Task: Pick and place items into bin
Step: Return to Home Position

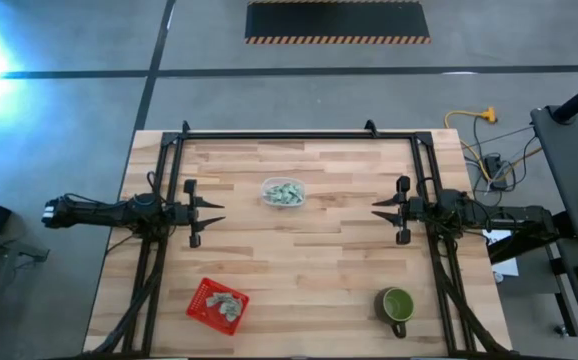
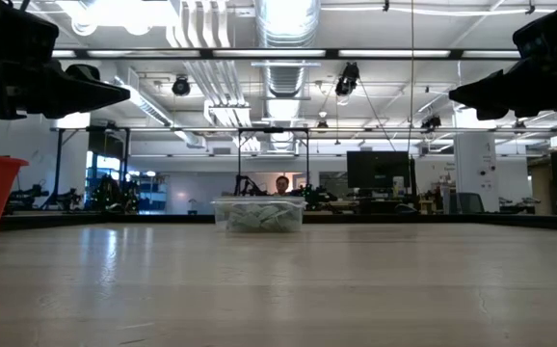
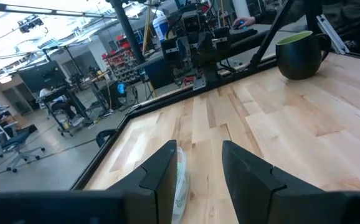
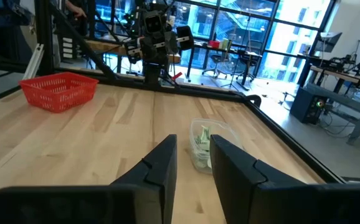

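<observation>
A small clear tub (image 1: 283, 192) of pale green-and-white wrapped pieces (image 4: 203, 142) rests on its base at the table's middle, toward the far edge; it also shows in the low view (image 2: 259, 214). A red basket (image 1: 217, 303) near the near-left edge holds a few pieces. My left gripper (image 1: 216, 211) hovers open left of the tub, raised off the table, fingers level and pointing at it (image 3: 198, 149). My right gripper (image 1: 379, 208) hovers open right of the tub, facing it the same way (image 4: 192, 142). Neither touches anything.
A green mug (image 1: 397, 306) stands near the table's near-right corner, also in the left wrist view (image 3: 301, 53). The red basket shows in the right wrist view (image 4: 60, 90). A black frame rail (image 1: 299, 135) runs along the far edge. Bare wood lies between tub and basket.
</observation>
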Robot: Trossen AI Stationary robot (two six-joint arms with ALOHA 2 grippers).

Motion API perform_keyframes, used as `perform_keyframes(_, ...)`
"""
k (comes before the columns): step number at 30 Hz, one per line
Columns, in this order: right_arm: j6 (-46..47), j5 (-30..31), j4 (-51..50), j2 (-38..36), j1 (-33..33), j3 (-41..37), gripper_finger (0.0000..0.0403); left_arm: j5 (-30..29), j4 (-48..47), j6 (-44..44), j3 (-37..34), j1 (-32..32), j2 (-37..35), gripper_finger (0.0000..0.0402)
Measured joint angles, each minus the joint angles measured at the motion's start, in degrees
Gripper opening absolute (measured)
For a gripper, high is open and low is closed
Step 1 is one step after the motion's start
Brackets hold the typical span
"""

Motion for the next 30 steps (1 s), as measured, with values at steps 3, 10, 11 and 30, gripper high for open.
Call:
perform_keyframes(3,0.00,0.00,0.00,-0.01,0.00,0.00,0.0089,0.00,0.00,-0.01,0.01,-0.01,0.00,0.0111)
perform_keyframes(10,0.00,0.00,0.01,0.00,0.00,0.02,0.0088,0.00,0.00,0.01,-0.01,0.01,0.00,0.0111)
perform_keyframes(11,0.00,0.00,0.02,-0.02,0.00,0.02,0.0086,0.00,0.00,-0.01,0.01,0.01,0.00,0.0111)
perform_keyframes(30,0.00,0.00,0.01,-0.02,0.00,0.02,0.0087,0.00,0.00,0.00,-0.01,-0.01,-0.01,0.0111)
